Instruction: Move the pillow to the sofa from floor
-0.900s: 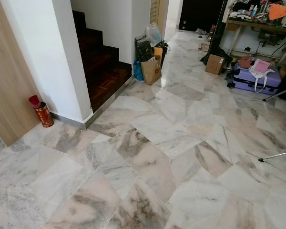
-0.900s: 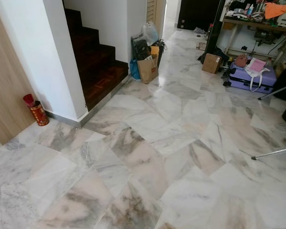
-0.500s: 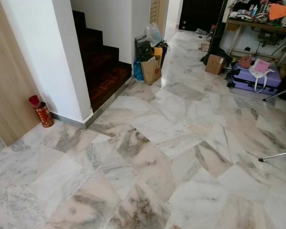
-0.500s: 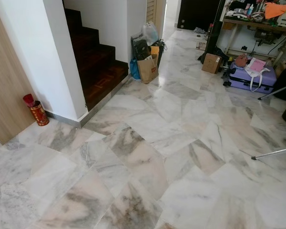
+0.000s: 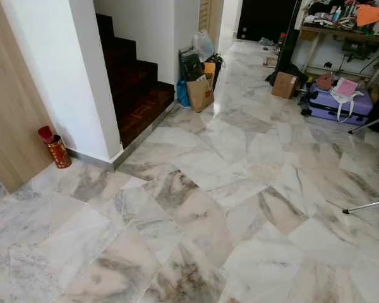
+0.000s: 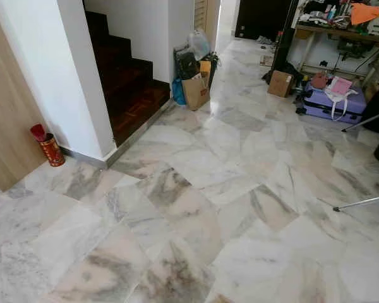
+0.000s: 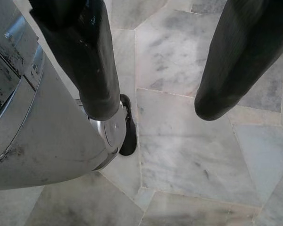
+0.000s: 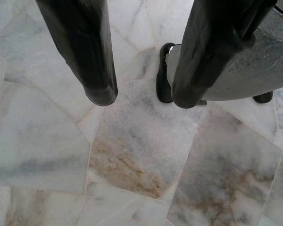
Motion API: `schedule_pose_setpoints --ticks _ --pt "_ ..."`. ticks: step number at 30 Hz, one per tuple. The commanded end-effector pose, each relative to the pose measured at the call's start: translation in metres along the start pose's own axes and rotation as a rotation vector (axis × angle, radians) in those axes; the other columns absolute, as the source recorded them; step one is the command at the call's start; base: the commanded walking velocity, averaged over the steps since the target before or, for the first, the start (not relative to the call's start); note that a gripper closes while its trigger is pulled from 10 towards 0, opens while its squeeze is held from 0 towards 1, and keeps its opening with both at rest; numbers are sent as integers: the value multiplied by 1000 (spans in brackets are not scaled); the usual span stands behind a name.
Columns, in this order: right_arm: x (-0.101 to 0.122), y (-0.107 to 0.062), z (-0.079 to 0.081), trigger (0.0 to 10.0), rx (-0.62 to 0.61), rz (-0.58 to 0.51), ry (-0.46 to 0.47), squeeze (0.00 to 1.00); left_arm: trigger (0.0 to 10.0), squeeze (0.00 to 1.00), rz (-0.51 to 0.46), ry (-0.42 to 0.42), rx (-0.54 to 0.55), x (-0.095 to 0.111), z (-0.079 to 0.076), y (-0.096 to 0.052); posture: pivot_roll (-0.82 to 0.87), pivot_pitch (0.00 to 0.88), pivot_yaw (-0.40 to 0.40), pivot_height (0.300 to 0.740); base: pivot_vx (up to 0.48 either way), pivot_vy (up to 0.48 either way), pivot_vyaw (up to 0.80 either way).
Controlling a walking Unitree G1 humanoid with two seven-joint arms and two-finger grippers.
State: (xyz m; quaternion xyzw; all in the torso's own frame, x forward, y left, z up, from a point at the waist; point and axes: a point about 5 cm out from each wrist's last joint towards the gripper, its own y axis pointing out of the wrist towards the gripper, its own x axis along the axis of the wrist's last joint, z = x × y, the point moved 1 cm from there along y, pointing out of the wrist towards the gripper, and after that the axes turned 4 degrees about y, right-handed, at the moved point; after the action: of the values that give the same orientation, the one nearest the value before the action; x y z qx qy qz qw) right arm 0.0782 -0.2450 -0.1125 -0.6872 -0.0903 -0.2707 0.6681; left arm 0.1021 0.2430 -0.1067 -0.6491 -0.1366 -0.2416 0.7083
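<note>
Pillow and sofa lie somewhere beyond this marble floor (image 5: pixel 196 208).
Left gripper (image 7: pixel 153 106) and right gripper (image 8: pixel 139 96) hang with jaws apart over the tiles; walking on risks snagging the tripod leg (image 5: pixel 366 206) or suitcase (image 5: pixel 338 101).

marble floor (image 5: pixel 196 208), dark staircase (image 5: pixel 136 88), white wall (image 5: pixel 57 69)

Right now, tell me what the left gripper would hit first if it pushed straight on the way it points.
Probably the marble floor. The left gripper points down at bare tiles with open, empty fingers; the robot's own foot sits just beside that line.
</note>
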Motion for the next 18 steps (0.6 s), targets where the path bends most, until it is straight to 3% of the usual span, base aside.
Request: schedule_pose_setpoints --ticks 1,10,18 --pt "78 28 60 10000 28 -88 84 0 10000 0 -64 15 38 73 13 20 54 0 -13 740 0 0 0" --pt "78 28 60 10000 28 -88 84 0 10000 0 -64 15 38 73 13 20 54 0 -13 740 0 0 0" --pt "76 28 61 10000 45 -93 106 0 10000 0 -109 65 52 81 17 19 45 0 7 740 0 0 0"
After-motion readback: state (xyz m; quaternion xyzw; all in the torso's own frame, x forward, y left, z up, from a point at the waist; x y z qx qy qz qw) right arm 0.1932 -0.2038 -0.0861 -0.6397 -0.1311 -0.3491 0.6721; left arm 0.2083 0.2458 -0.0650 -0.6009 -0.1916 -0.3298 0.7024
